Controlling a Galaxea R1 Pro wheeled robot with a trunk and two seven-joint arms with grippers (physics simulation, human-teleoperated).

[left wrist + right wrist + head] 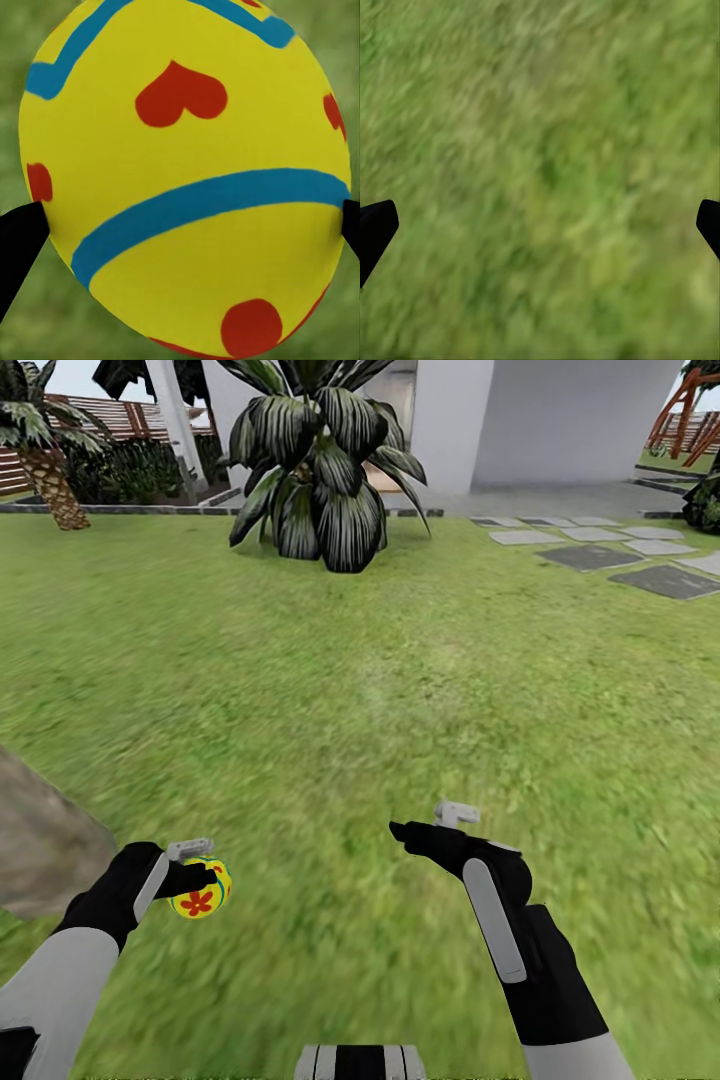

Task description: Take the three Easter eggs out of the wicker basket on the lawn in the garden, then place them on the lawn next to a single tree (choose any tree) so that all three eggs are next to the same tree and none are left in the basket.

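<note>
mottled lawn [400,690], grey paving [610,550], white house [560,420]

A home garden, by all signs. Wide green lawn [380,690] underfoot, with grey stepping-stone paving [610,555] laid toward a white house wall [560,420]. A low broad-leaved dark plant [320,470] at the grass edge, a small palm [45,455] beside a brown slatted fence [115,415] (far left).
</note>
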